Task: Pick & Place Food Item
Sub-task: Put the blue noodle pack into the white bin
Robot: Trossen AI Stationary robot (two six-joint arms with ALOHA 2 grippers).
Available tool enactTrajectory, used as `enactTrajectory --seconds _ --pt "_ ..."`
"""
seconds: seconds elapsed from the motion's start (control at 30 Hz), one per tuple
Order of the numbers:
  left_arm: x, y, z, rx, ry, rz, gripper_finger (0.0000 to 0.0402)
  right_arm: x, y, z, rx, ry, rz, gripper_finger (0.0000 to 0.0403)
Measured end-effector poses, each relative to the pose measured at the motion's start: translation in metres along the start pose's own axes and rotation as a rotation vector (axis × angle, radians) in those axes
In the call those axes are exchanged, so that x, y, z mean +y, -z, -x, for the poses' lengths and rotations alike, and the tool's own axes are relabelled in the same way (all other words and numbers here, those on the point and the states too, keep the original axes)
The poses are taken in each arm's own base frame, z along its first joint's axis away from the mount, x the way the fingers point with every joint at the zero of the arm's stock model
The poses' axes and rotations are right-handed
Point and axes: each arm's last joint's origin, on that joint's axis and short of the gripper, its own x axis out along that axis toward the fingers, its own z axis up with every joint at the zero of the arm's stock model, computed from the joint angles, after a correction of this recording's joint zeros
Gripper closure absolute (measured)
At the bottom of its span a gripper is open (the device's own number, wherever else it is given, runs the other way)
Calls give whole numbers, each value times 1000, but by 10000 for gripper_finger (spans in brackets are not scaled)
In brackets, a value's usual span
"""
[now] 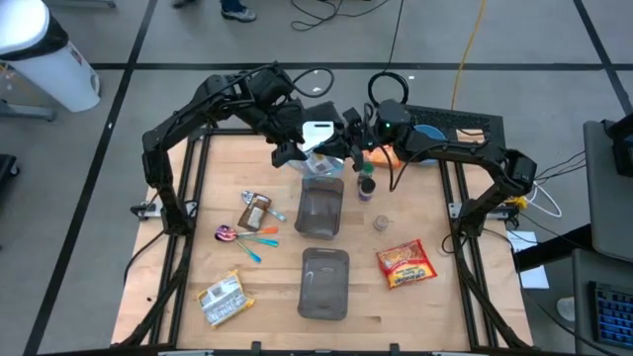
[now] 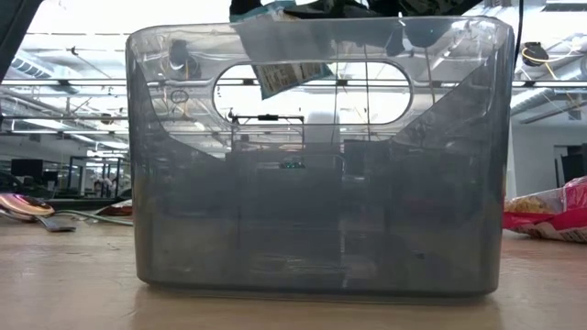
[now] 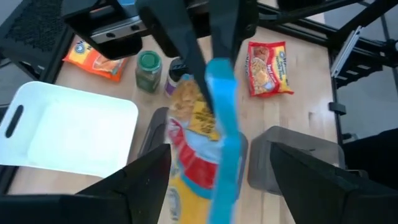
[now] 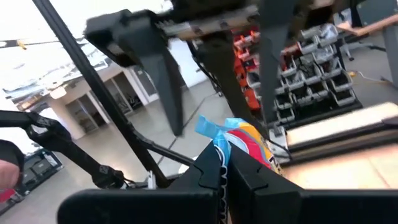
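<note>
The snack bag [image 3: 208, 127], blue-edged with yellow and red print, hangs in the air over the far grey bin [image 1: 320, 210], near the white tub [image 3: 65, 130]. My right gripper [image 4: 224, 163] has its fingers pinched together on the bag's blue top edge and carries it. My left gripper [image 3: 217, 177] sits just beside the bag with its fingers spread wide on either side, touching nothing as far as I can tell, though the bag is blurred there. Right of the bag stand a green-lidded jar [image 3: 148, 70] and a dark small bottle [image 3: 177, 70], with an orange packet [image 3: 93, 57] nearby. A red noodle packet [image 1: 406, 263] lies on the table [image 1: 435, 307], right of the near grey bin [image 1: 324, 283]. Spoons [image 1: 245, 235] and a yellow packet [image 1: 223, 298] lie left of the bins.
</note>
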Motion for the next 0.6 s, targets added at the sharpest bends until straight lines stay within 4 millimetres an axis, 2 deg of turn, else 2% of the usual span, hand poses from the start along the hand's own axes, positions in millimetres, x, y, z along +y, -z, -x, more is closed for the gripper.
enactTrajectory --seconds 0.27,0.6 --pt "3 0 0 2 -31 5 131 1 -3 0 -34 4 13 403" --pt "7 0 2 -1 -38 17 220 2 -4 0 -42 -4 6 403"
